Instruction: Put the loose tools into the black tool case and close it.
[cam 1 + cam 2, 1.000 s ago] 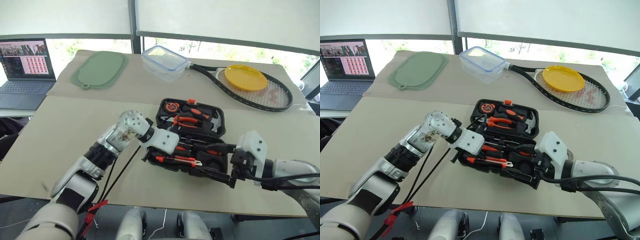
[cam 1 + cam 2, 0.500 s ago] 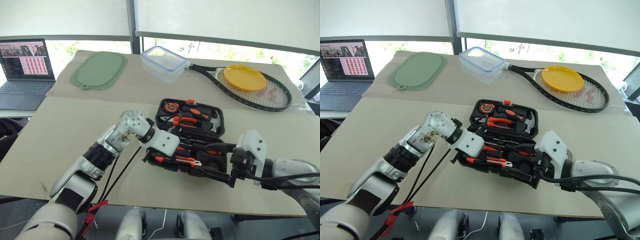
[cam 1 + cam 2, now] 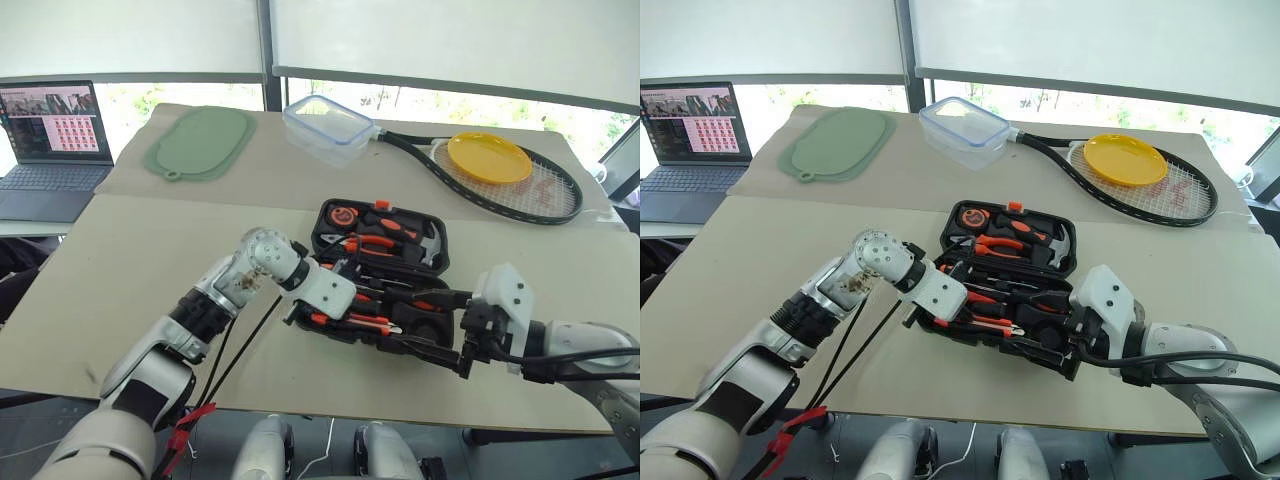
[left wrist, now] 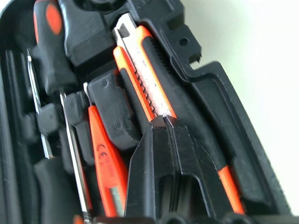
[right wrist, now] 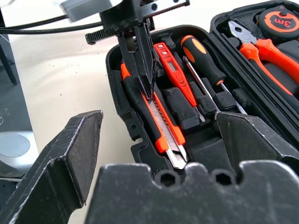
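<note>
The one black tool case (image 3: 380,270) lies open at the centre of the head view on the tan table (image 3: 120,270). Its near half holds one utility knife (image 5: 161,123), one orange tester screwdriver (image 5: 174,72) and two black-orange screwdrivers (image 5: 203,60); the far half holds orange pliers (image 3: 378,238) and a tape measure (image 3: 345,213).

The wrist views show the left gripper (image 5: 145,86) pinched closed, tips on the knife. The right gripper (image 3: 462,340) is spread wide at the case's lower-right edge, grasping nothing.

Further up lie one green mat (image 3: 200,142), one clear box (image 3: 328,125), one racket (image 3: 500,185) bearing a yellow plate (image 3: 490,156), and a laptop (image 3: 50,140) at upper left.
</note>
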Action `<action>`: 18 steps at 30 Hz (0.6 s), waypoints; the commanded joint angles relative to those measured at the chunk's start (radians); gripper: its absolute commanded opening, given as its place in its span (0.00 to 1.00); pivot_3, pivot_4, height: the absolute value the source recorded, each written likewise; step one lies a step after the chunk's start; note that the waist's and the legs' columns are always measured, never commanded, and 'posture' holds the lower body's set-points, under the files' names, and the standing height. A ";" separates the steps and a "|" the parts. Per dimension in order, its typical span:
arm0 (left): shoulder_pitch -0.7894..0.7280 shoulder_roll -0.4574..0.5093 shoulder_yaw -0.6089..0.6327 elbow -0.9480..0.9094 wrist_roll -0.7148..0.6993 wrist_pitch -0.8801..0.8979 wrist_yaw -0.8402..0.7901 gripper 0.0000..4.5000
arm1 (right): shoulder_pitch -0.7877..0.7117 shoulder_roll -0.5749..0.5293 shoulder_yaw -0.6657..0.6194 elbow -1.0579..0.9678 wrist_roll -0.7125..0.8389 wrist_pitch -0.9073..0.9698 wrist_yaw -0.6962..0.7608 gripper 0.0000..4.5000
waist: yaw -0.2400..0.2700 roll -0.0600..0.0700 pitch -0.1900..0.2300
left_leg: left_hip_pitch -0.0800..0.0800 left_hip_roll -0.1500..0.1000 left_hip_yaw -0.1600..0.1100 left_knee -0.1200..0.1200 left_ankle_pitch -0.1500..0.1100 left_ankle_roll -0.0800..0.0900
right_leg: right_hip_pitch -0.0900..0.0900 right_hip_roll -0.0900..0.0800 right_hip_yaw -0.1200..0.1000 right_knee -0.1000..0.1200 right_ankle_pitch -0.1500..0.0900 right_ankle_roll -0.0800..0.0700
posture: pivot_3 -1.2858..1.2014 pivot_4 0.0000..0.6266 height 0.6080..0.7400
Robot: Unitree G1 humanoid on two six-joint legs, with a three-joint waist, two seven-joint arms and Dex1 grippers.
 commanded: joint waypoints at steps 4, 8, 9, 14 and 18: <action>0.001 0.016 0.026 -0.119 -0.086 0.123 -0.073 0.00 | -0.010 -0.003 -0.014 -0.013 -0.003 -0.008 0.006 1.00 | -0.001 0.000 0.000 | -0.002 0.000 0.000 0.000 0.000 0.000 | -0.002 0.001 0.000 0.000 0.000 0.000 | 0.52 0.24 0.99; 0.035 0.026 -0.007 -0.120 -0.043 0.083 -0.054 0.00 | -0.011 -0.004 -0.015 -0.012 -0.004 -0.008 0.009 1.00 | -0.002 0.000 0.000 | -0.001 0.000 0.000 0.000 0.000 0.000 | -0.002 0.001 0.000 0.000 0.000 0.000 | 0.52 0.24 0.99; 0.038 0.025 -0.016 -0.110 -0.027 0.066 -0.043 0.00 | -0.012 -0.004 -0.016 -0.012 -0.005 -0.007 0.010 1.00 | -0.002 0.000 0.000 | -0.001 0.000 0.000 0.000 0.000 0.000 | -0.002 0.001 0.001 0.000 0.000 0.000 | 0.52 0.24 0.99; 0.040 0.010 -0.055 -0.027 0.059 -0.039 0.029 0.00 | -0.015 -0.004 -0.018 -0.014 -0.003 -0.002 0.008 1.00 | 0.005 0.000 0.000 | 0.000 -0.001 0.000 0.000 0.000 0.000 | 0.001 0.000 0.000 0.000 0.000 0.000 | 0.52 0.24 0.99; 0.038 -0.003 -0.050 0.009 0.065 -0.050 0.039 0.00 | -0.012 -0.004 -0.023 -0.018 0.002 0.001 0.005 1.00 | 0.007 0.000 0.000 | 0.002 -0.001 -0.003 0.001 0.001 0.001 | 0.006 0.000 0.000 -0.002 0.000 0.000 | 0.52 0.24 0.99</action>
